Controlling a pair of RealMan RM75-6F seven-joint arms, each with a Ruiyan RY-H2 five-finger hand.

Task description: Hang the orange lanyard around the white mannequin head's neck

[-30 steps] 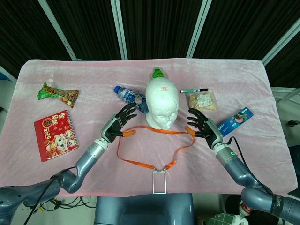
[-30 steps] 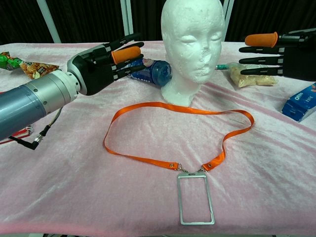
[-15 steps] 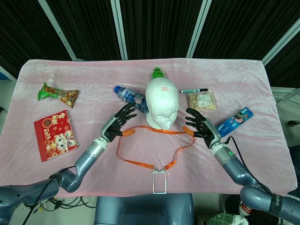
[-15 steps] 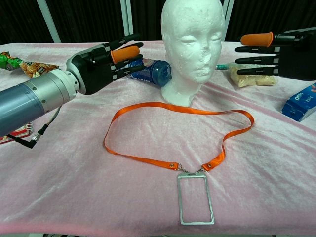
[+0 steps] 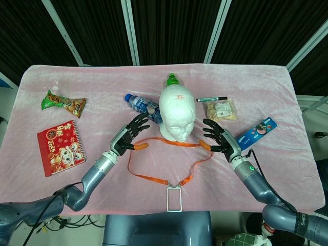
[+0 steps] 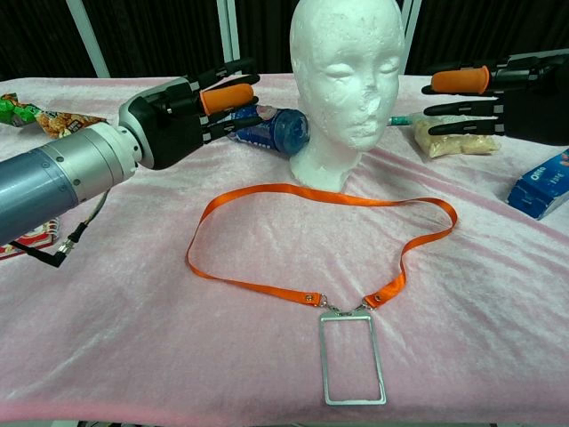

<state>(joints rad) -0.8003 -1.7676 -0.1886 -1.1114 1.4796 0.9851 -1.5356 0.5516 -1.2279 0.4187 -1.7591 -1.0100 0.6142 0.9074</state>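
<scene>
The right hand has drifted slightly inward toward the white mannequin head, fingers spread wide and holding nothing. The left hand, equally open and empty, has barely moved. The orange lanyard lies flat on the table below and between both hands, not yet grasped. In the chest view the right hand is cut off at the frame edge.
</scene>
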